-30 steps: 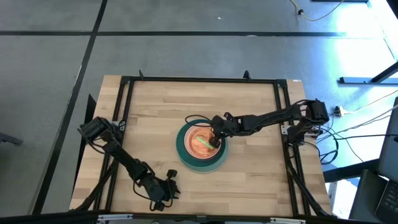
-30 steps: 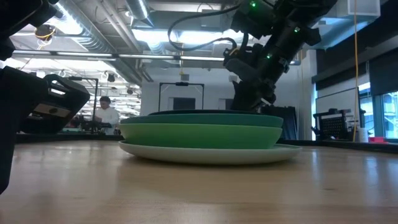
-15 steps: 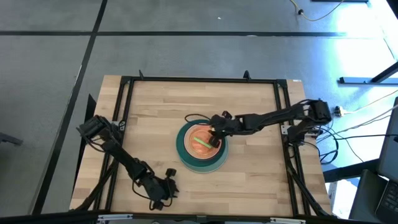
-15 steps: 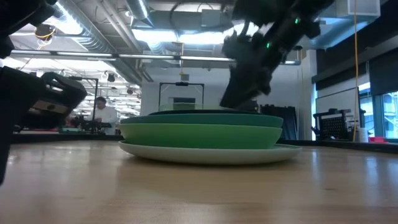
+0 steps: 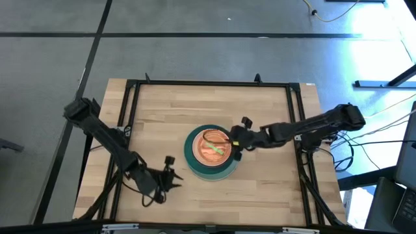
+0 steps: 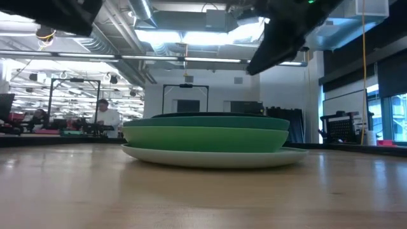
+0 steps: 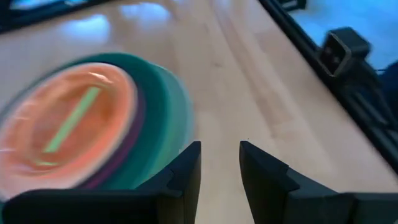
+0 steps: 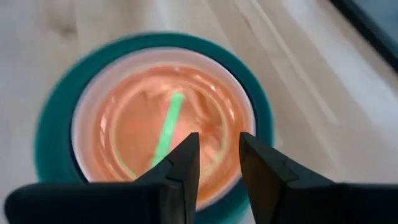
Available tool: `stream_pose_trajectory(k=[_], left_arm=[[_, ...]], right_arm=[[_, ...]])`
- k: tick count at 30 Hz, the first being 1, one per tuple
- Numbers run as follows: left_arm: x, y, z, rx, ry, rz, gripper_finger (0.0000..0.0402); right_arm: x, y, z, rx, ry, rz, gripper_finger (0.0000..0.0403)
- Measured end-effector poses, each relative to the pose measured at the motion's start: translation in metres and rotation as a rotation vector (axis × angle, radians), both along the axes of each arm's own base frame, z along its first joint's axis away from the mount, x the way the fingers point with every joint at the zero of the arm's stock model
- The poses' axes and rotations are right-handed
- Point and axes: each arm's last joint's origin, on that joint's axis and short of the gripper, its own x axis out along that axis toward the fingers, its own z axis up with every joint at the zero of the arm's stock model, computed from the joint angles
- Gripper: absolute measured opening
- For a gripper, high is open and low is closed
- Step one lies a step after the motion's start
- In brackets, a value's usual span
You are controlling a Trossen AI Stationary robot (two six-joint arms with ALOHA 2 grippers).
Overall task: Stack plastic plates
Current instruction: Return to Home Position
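Retreat underway: right tool (image 5: 236, 142) has come off the plate stack (image 5: 193, 164) to its rim, left tool (image 5: 169, 171) well clear; both empty, slightly parted. Stacking looks done.

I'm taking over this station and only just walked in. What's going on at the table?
The plastic plates sit in one nested stack in the middle of the table: a large pale plate at the bottom, a green plate and a teal plate above it, and an orange-tinted plate on top. Neither arm holds anything. The right gripper hangs above the stack's right edge, jaws apart. The left gripper is off to the stack's left, jaws apart too. The stacking looks finished.
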Motion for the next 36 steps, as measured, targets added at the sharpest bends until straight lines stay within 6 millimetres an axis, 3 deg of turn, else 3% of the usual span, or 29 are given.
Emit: stream_pose_trajectory(k=[5, 9, 14, 19, 23, 27, 31, 36], left_arm=[[-0.016, 0.037, 0.011, -0.003, -0.082, 0.064, 0.0103], [-0.031, 0.070, 0.002, -0.037, -0.148, 0.142, 0.0103], [-0.050, 0.111, -0.013, -0.093, -0.221, 0.232, 0.0103], [-0.068, 0.142, -0.019, -0.170, -0.293, 0.289, 0.0103], [-0.080, 0.159, -0.019, -0.204, -0.373, 0.296, 0.0087], [-0.090, 0.170, -0.018, -0.224, -0.444, 0.288, 0.0045], [-0.098, 0.177, -0.015, -0.249, -0.496, 0.273, 0.0005], [-0.105, 0.181, -0.020, -0.256, -0.548, 0.275, 0.0007]], right_arm=[[-0.012, 0.013, -0.003, -0.059, 0.020, 0.044, 0.0106], [-0.021, 0.021, -0.010, -0.025, 0.017, 0.137, 0.0106], [-0.035, 0.017, -0.018, 0.023, -0.041, 0.190, 0.0104], [-0.055, 0.005, -0.024, 0.098, -0.164, 0.255, 0.0073], [-0.073, -0.010, -0.031, 0.161, -0.289, 0.296, 0.0039], [-0.091, -0.023, -0.038, 0.200, -0.412, 0.336, 0.0008], [-0.110, -0.032, -0.047, 0.209, -0.557, 0.358, 0.0006], [-0.134, -0.035, -0.065, 0.188, -0.683, 0.381, 0.0006]])
